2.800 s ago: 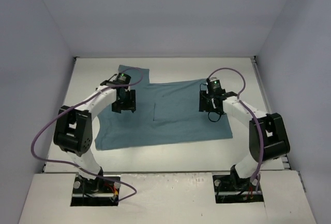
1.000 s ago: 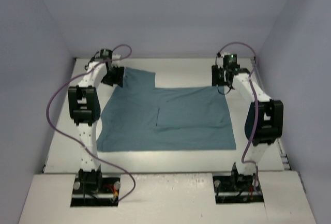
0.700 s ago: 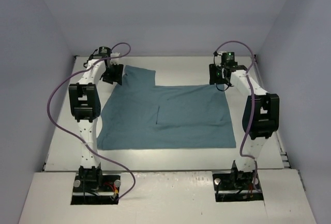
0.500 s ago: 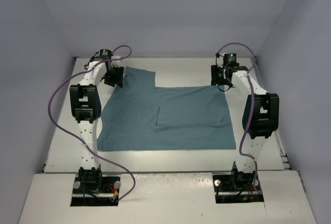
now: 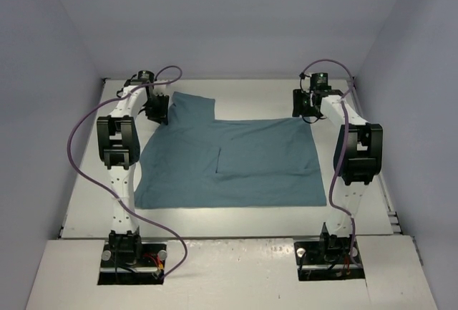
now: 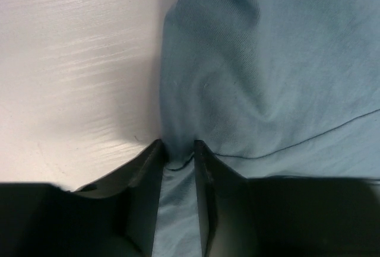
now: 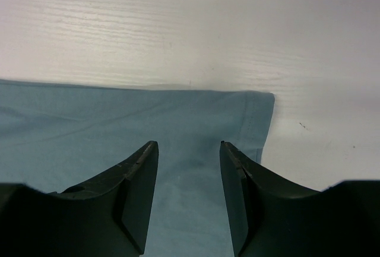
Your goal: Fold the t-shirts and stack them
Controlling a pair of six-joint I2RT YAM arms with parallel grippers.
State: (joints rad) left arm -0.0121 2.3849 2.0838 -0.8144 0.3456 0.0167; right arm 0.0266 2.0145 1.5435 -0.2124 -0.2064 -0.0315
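The teal t-shirt (image 5: 236, 156) lies spread flat on the white table, one sleeve reaching toward the far left. My left gripper (image 5: 160, 113) is down at that far left sleeve edge. In the left wrist view its fingers (image 6: 178, 153) stand close together, with a bunched fold of the t-shirt (image 6: 267, 79) between the tips and creases running out from it. My right gripper (image 5: 308, 112) is at the far right corner. It is open (image 7: 189, 145), its fingers straddling flat t-shirt cloth (image 7: 119, 126) just inside the hemmed corner.
Bare white table (image 5: 257, 99) runs along the far side of the shirt and down both sides. Pale enclosure walls (image 5: 229, 23) close in the back and sides. A purple cable (image 5: 79, 152) loops off each arm.
Both arms went from over the shirt's middle out to its far corners. In the last second the left jaws have been closing on the sleeve edge. The right gripper is still moving.
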